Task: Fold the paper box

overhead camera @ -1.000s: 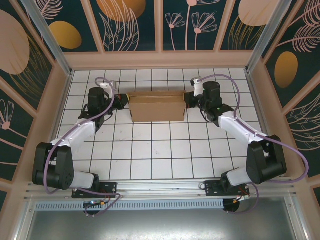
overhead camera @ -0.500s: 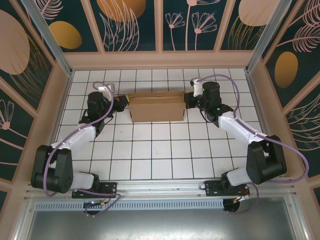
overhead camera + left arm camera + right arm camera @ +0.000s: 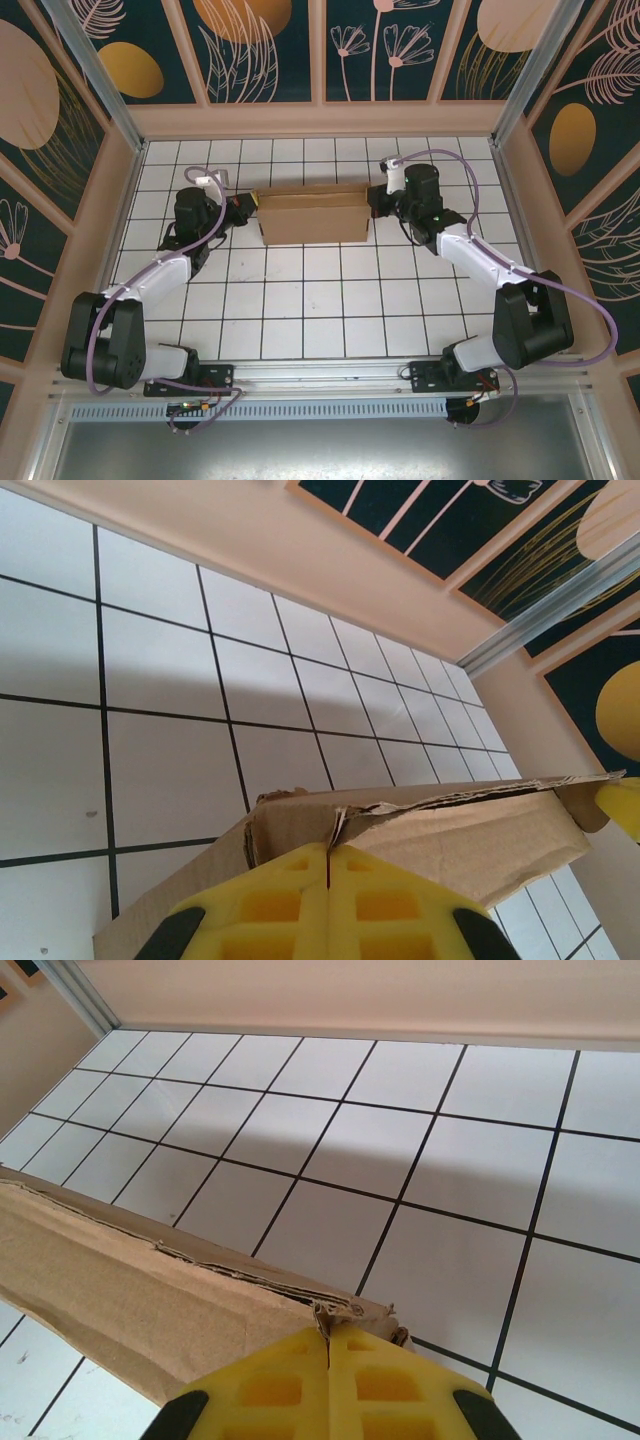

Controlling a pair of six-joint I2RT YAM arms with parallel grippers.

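The paper box (image 3: 313,218) is a brown cardboard mailer folded into a low rectangular shape at the far middle of the tiled table. My left gripper (image 3: 252,205) is shut, its yellow fingertips pressed against the box's left end. In the left wrist view the fingers (image 3: 290,890) meet at a ragged cardboard corner of the box (image 3: 470,840). My right gripper (image 3: 372,200) is shut too, its tips against the box's right end. The right wrist view has its fingers (image 3: 280,1385) closed at the frayed corner of the box (image 3: 120,1300).
The white tiled table (image 3: 320,310) lies open between the box and the arm bases. A beige wall (image 3: 320,120) runs along the back, with side walls left and right. Purple cables loop over both arms.
The left arm's wrist has shifted slightly left and toward me while its tips stay at the box's end. The box and the right arm have barely moved.
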